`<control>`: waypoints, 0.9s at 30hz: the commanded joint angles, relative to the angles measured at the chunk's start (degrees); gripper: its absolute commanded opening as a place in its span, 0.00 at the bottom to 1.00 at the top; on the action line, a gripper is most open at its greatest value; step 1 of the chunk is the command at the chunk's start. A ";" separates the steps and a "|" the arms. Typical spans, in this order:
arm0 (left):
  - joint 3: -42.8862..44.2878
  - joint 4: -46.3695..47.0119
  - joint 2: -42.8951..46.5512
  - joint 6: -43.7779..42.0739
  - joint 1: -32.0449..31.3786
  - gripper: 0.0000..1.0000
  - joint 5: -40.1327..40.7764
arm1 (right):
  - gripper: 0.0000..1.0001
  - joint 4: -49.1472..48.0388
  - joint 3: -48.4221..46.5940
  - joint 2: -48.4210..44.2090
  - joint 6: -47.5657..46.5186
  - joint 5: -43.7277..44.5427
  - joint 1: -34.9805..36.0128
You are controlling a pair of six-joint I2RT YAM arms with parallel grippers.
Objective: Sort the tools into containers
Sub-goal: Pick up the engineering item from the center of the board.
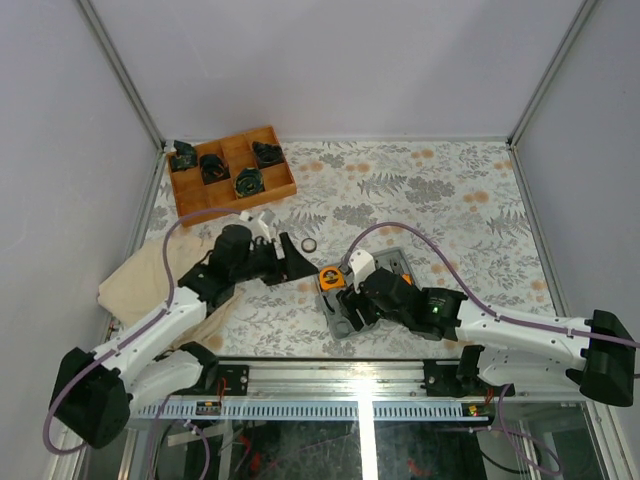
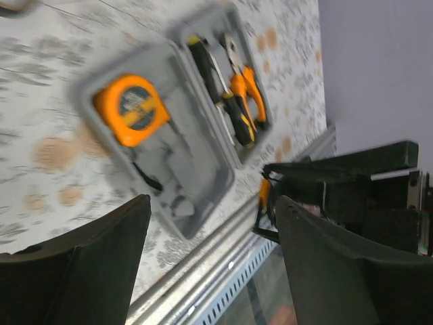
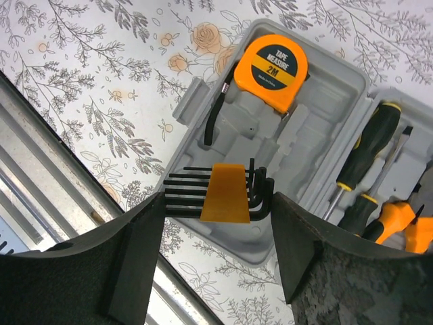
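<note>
Pale lilac walls, top view: I see plain matte panels on three sides, with aluminium posts in the far corners.
Table [image 1: 440, 200]: covered by a smooth printed cloth of grey fern leaves and orange roses. A slotted metal rail runs along the near edge.
Wooden tray [image 1: 196, 193]: brown and divided, in the far left corner, with black parts in several compartments.
Beige cloth [image 1: 140, 285]: soft and crumpled, beside the left arm.
Small black ring [image 1: 309, 245]: lies on the print just beyond the left gripper [image 1: 293, 262], outside the case.
Grey case [image 1: 338, 318]: moulded plastic, its two halves lying open near the rail, under the right gripper [image 1: 350, 305].
Left wrist view: blurred. My matte black fingers [image 2: 88, 271] stand wide apart with nothing between them, near the case but not touching it.
Tape measure [image 2: 132, 108]: orange with a dark round face, seated in a corner of one half.
Screwdrivers [image 2: 226, 95]: black-and-yellow handles, lying in the other half alongside the orange-handled pliers [image 2: 249, 91].
Right wrist view: sharp. The jaws are closed onto a wide load, both grainy pads touching it.
Hex key set [image 3: 226, 193]: an orange plastic holder with black L-shaped keys. It spans jaw to jaw, over the moulded recesses next to the tape measure.
</note>
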State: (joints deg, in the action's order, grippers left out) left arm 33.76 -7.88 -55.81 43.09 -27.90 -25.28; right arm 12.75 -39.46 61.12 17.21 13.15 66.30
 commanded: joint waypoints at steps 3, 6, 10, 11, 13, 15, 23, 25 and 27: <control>3.06 10.89 -6.83 2.10 -11.01 0.67 0.50 | 0.68 -5.84 -2.55 0.29 -6.50 -3.95 -0.25; 2.89 12.30 -9.15 2.52 -14.20 0.62 1.78 | 0.67 -7.18 -2.28 -0.39 -7.69 -4.74 -0.29; 2.44 14.10 -10.72 3.14 -15.63 0.58 2.22 | 0.67 -7.59 -2.51 -0.49 -8.45 -5.71 -0.24; 2.68 14.28 -11.11 3.14 -15.87 0.56 2.24 | 0.67 -7.44 -2.62 -0.40 -8.55 -5.86 -0.28; 2.92 14.61 -11.62 2.98 -16.41 0.53 2.05 | 0.67 -7.50 -2.78 -0.24 -8.69 -5.88 -0.30; 3.29 14.63 -12.00 2.72 -16.81 0.49 1.89 | 0.67 -7.48 -3.07 -0.06 -8.75 -5.66 -0.25; 3.09 14.76 -12.08 1.70 -17.63 0.40 0.17 | 0.67 -7.60 -4.00 0.20 -9.00 -4.82 -0.30; 2.98 15.02 -12.13 1.50 -17.82 0.37 -0.30 | 0.67 -7.55 -4.35 0.52 -9.03 -5.01 -0.29; 2.83 15.56 -12.25 1.47 -17.89 0.30 -1.05 | 0.67 -7.49 -4.60 0.92 -9.04 -5.10 -0.28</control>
State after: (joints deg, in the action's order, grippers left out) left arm 35.03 3.42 -67.99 45.67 -45.12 -24.51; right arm 7.88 -40.56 61.71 9.04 7.92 66.30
